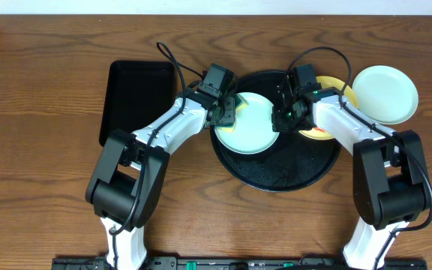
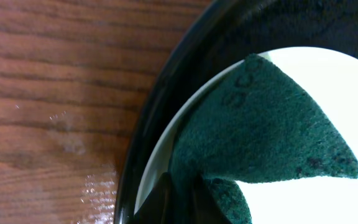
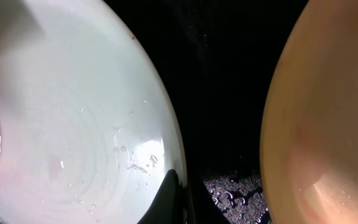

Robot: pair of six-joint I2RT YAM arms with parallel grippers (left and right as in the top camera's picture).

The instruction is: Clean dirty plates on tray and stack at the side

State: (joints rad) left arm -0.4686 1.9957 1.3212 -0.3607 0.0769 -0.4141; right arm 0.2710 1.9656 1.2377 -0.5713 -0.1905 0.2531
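Observation:
A pale mint-blue plate [image 1: 250, 127] lies on the left part of the round black tray [image 1: 276, 169]. My left gripper [image 1: 227, 111] is shut on a dark green scouring pad [image 2: 266, 124], which rests on this plate [image 2: 328, 199] near the tray's rim [image 2: 148, 124]. My right gripper [image 1: 283, 116] is shut on the plate's right rim [image 3: 73, 124], one finger above it [image 3: 180, 186]. A pale yellow plate [image 1: 336, 88] with a red-orange smear lies at the tray's right edge, partly under my right arm, and shows wet in the right wrist view [image 3: 328, 124]. A second mint-blue plate [image 1: 385, 94] lies on the table to the right of the tray.
A smaller rectangular black tray [image 1: 137, 101] lies on the wooden table to the left. Water drops sit on the round tray's floor [image 3: 229, 186] between the two plates. A wet patch shows on the wood [image 2: 92, 186] beside the tray.

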